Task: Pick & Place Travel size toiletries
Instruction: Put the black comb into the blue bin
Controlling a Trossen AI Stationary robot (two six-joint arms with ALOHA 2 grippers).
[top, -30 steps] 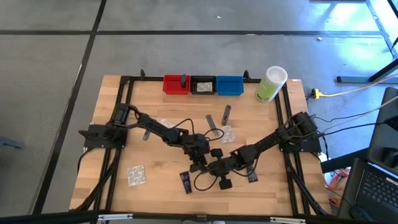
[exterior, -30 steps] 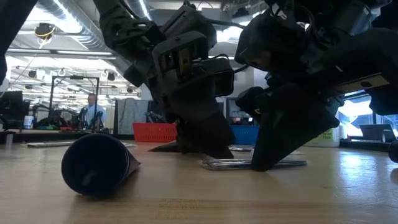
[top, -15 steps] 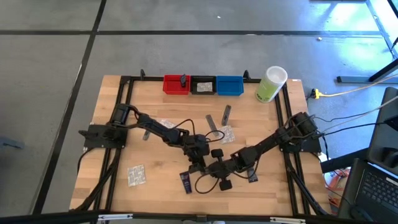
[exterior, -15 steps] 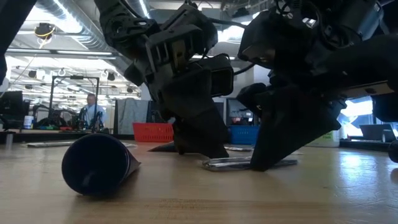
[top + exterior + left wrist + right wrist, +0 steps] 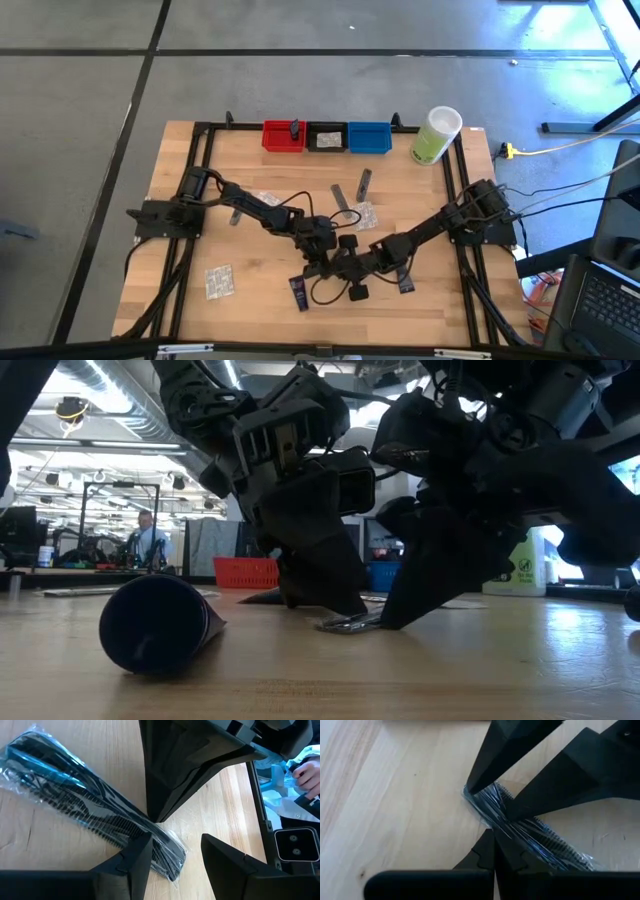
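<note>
Left wrist view is showing the left claw [image 5: 175,852] standing partly spread astride a wrapped comb [image 5: 90,810] lying on the surface [image 5: 40,845], while the shut right claw [image 5: 492,845] is pressing it, risking pinned or slipping plastic.

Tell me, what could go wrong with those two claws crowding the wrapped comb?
The shut right claw presses the black comb in its clear crinkly wrapper right beside the open left claw, so the claws might bump. The comb lies flat on the wooden table, so the left claw may pinch only slippery wrapper and lose it.
</note>
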